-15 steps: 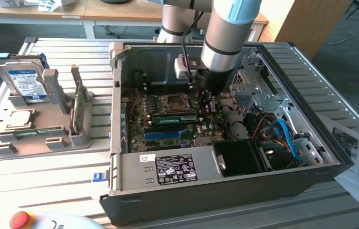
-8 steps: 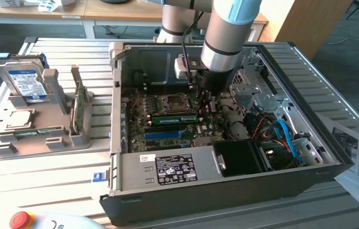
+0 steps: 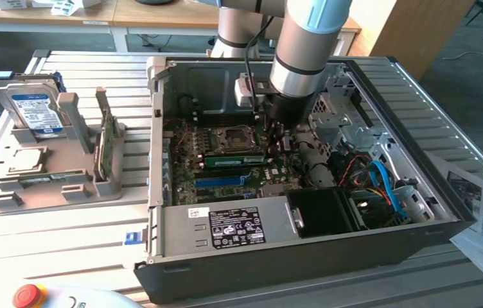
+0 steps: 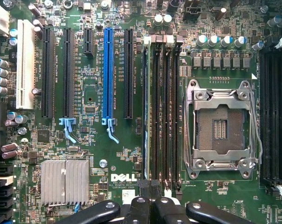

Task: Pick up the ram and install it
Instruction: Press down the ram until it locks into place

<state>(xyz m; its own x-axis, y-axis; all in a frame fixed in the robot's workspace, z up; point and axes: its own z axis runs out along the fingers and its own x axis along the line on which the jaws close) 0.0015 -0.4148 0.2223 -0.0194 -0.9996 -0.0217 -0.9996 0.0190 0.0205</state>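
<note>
One ram (image 3: 233, 160) stick is what we make out inside the PC case (image 3: 447, 212). It stands on edge in the slot of the bank farthest from the CPU socket (image 4: 220, 123), and in the wrist view it reads as a thin bluish-green edge (image 4: 145, 116) beside three bare black slots. So pickup and carry look done, and by our read the stick is at least placed in its slot. Whether it's pressed fully home or the end clips are locked, we can't tell from this angle. The gripper (image 4: 151, 205) is clenched with nothing visibly pinched between the fingers, and it hangs just above the mobo at one end of that slot bank. In the exterior view the arm reaches down into the case over the same spot. Left to confirm: seating.
</note>
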